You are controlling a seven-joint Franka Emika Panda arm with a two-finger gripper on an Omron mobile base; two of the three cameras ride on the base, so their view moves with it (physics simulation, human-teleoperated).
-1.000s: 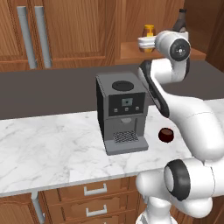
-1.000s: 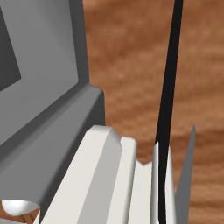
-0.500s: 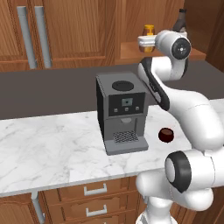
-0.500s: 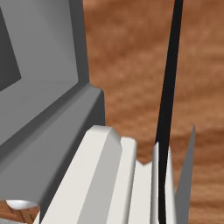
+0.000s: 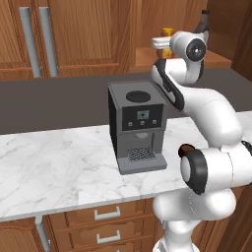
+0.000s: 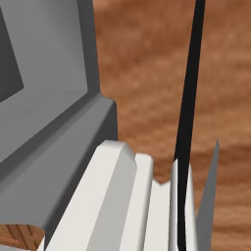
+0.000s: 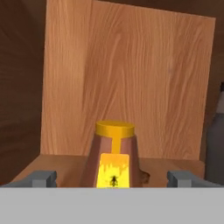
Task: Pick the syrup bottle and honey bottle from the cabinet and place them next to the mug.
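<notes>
Amber honey bottle (image 7: 113, 157) upright, cap up | end effector (image 7: 113, 178) wide, empty

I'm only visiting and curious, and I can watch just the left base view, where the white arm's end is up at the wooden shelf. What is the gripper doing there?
Observer: In the hand view the gripper is open, with the honey bottle centred between its finger tips, not yet gripped.
Operator: Is the dark bottle I see up there in the way?
Observer: It seems not. The syrup bottle stands at the hand view's right edge, outside the finger tips.
Operator: Is the honey bottle upright?
Observer: Yes, upright on the cabinet floor, its yellow label facing the gripper.
</notes>
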